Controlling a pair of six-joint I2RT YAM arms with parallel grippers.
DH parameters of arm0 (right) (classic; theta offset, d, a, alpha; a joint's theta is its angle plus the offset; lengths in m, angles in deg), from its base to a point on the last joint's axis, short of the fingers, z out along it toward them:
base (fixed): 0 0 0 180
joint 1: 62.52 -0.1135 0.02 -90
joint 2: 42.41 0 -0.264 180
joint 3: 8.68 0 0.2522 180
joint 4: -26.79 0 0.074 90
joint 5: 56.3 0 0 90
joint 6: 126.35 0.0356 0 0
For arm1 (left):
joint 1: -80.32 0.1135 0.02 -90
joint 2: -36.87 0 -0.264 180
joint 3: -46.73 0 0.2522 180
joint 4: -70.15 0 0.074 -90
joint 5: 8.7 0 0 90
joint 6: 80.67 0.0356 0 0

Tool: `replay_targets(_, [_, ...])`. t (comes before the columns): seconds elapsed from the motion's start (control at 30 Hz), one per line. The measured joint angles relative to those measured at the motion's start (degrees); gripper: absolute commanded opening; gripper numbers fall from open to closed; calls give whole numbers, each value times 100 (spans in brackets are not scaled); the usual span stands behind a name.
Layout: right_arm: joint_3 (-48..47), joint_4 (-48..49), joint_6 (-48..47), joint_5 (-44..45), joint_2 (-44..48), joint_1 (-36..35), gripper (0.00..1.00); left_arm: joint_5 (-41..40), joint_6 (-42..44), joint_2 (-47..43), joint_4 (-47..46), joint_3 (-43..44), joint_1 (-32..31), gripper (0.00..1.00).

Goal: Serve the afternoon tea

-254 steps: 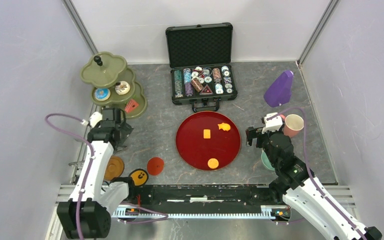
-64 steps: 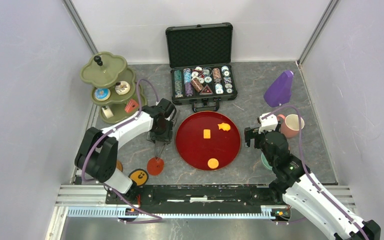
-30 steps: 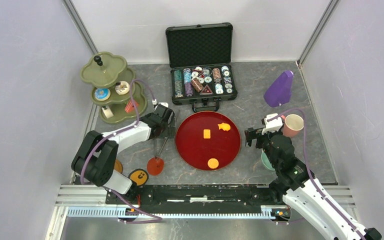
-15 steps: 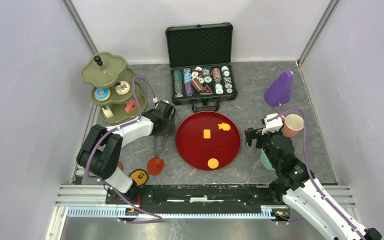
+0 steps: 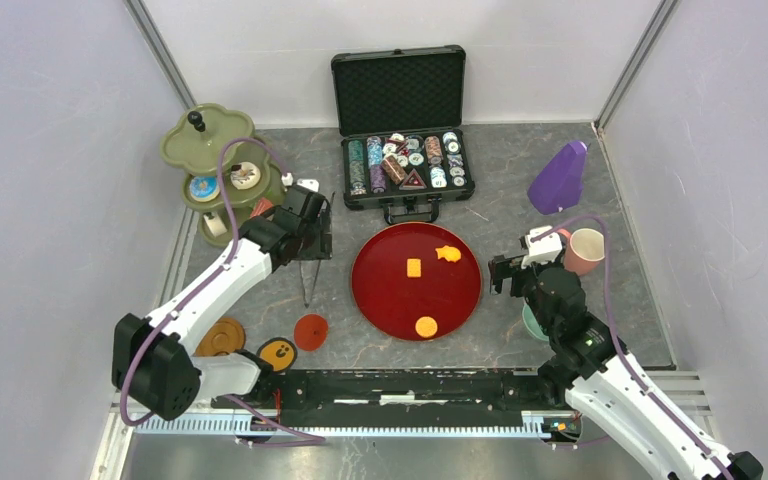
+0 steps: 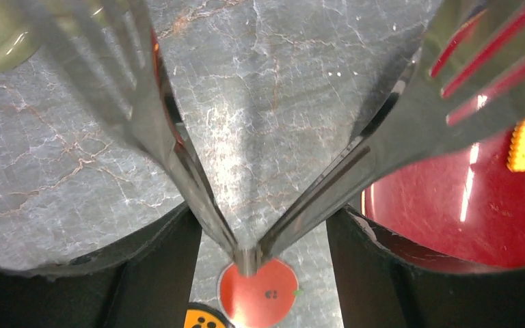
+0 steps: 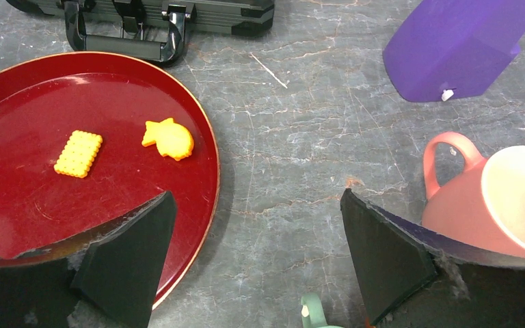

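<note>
My left gripper (image 5: 307,238) is closing on metal serving tongs (image 5: 309,272) and holds them above the table between the olive-green three-tier stand (image 5: 206,146) and the dark-red tray (image 5: 360,290). In the left wrist view the tongs (image 6: 178,157) spread in a V between my fingers. Two donuts (image 5: 203,187) lie on the stand's middle tier. Three orange biscuits (image 5: 414,267) lie on the tray. My right gripper (image 5: 526,273) is open and empty beside the pink cup (image 5: 587,250), with the teal cup (image 7: 312,311) just below it.
A red saucer (image 5: 310,331), an orange saucer (image 5: 278,352) and a brown saucer (image 5: 222,337) lie at the front left. An open black case of poker chips (image 5: 405,165) stands at the back. A purple object (image 5: 558,178) stands at the back right.
My left arm has swung back and left toward the stand, carrying the tongs away from the red saucer. The right arm has not moved.
</note>
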Motion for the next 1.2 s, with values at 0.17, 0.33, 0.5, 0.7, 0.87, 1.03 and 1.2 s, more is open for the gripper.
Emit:
replay_targets(0.17, [0,2,-2,0,-94,0,98,470,328,-162,308,122,0,69])
replay_targets(0.33, [0,0,-2,2,-125,0,98,1193,719,-101,321,122,-9,70])
replay_targets(0.5, [0,0,-2,2,-125,0,98,1329,850,278,232,127,-33,70])
replay_targets(0.7, [0,0,-2,2,-125,0,98,817,699,715,-140,125,-31,70])
replay_targets(0.87, [0,0,-2,0,-125,0,98,588,284,1307,-645,142,-28,71])
replay_targets(1.03, [0,-2,-2,2,-76,0,98,409,-173,2074,-839,354,-28,77])
replay_targets(1.2, [0,0,0,2,-9,0,98,197,-350,2173,-907,374,-28,88])
